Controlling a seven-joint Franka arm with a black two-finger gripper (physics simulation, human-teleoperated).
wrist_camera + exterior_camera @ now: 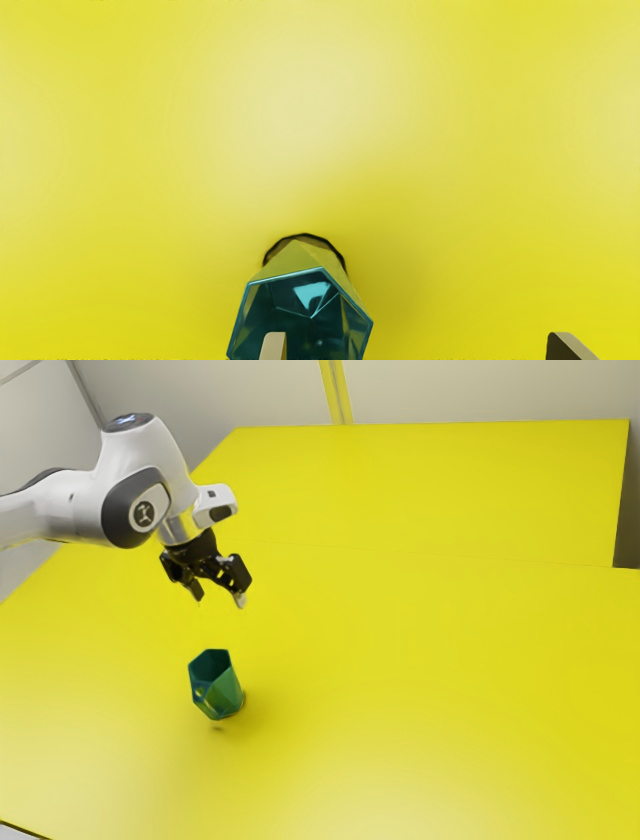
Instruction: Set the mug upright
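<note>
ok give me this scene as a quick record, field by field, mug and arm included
object: teal faceted mug
mug stance: upright on its base, mouth up
surface: glossy yellow table
robot: white arm, coming in from the exterior view's left
end effector: black, two fingers, open
end effector position: raised above the table, over the mug's area
contact: none between end effector and mug
held: nothing
task state: mug already standing as asked
</note>
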